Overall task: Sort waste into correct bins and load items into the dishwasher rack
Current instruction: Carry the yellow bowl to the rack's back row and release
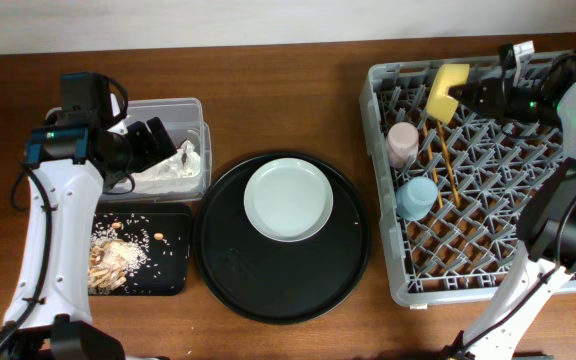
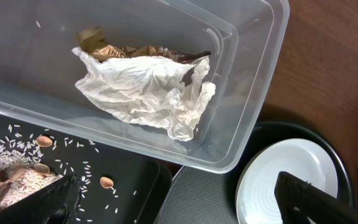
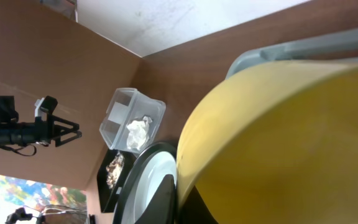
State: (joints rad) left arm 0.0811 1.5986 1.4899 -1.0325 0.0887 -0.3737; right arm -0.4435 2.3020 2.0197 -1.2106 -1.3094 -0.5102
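Note:
My right gripper (image 1: pixel 465 95) is shut on the small yellow bowl (image 1: pixel 448 90), holding it on edge over the back of the grey dishwasher rack (image 1: pixel 388 250); the bowl (image 3: pixel 291 137) fills the right wrist view, its rim pinched in the jaws (image 3: pixel 182 199). In the rack stand the pink cup (image 1: pixel 403 143), the blue cup (image 1: pixel 416 197) and the chopsticks (image 1: pixel 446 160). My left gripper (image 1: pixel 158 140) is open and empty over the clear tub (image 1: pixel 193 110), which holds a white napkin (image 2: pixel 142 90) and the gold-brown wrapper (image 2: pixel 114 50). The white plate (image 1: pixel 288 200) lies on the round tray.
The shallow black tray (image 1: pixel 168 265) at the front left holds food scraps (image 1: pixel 113 255) and scattered rice. The large round black tray (image 1: pixel 268 285) lies between it and the rack. The left fingers (image 2: pixel 176 186) hang above the clear tub.

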